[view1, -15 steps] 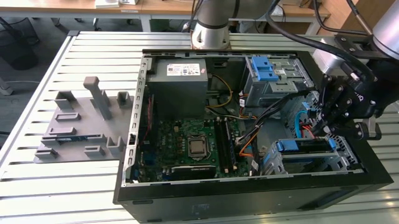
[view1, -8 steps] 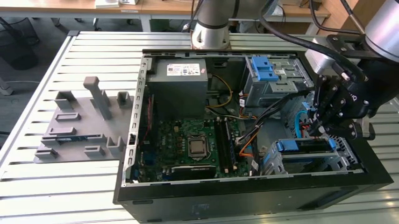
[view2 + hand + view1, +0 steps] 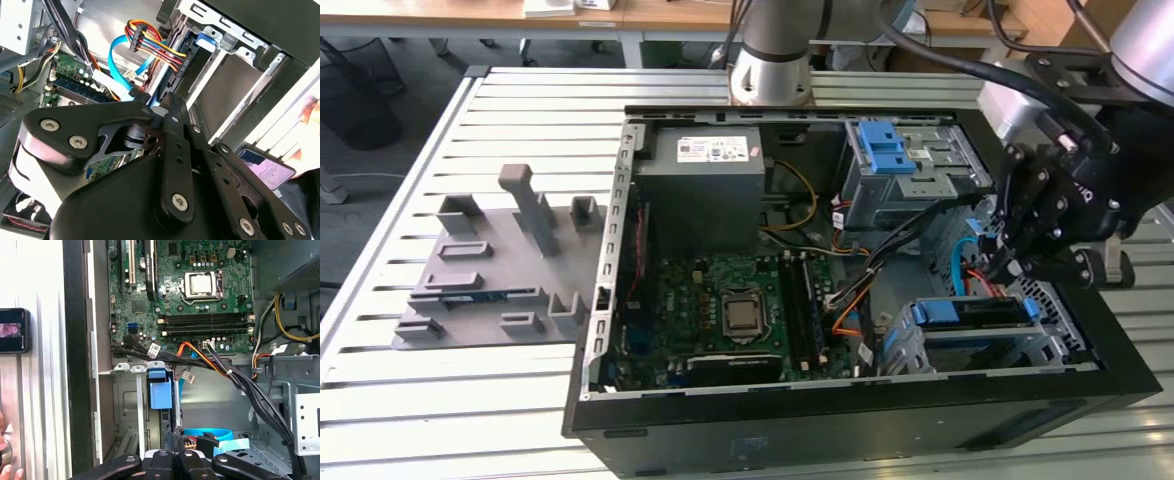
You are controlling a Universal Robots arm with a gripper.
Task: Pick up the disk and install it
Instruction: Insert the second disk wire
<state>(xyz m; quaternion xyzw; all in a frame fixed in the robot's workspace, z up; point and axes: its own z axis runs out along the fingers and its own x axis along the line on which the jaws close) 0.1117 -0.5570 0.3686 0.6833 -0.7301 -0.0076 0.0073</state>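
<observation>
One gripper point(image 3: 1007, 262) hangs inside the open computer case point(image 3: 720, 415), jaws clenched together, grasping nothing. One disk point(image 3: 971, 313) sits in its lower bay beside them, coloured cables point(image 3: 155, 47) crowding close. One grey fixture point(image 3: 487, 285) lies on the bench point(image 3: 400, 410).

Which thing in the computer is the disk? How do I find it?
Find the open black computer case on the slatted table. In its near corner at the exterior view's right, just under the tool, a metal cage holds the disk. Its blue frame sits apart from the blue latch farther back.
</observation>
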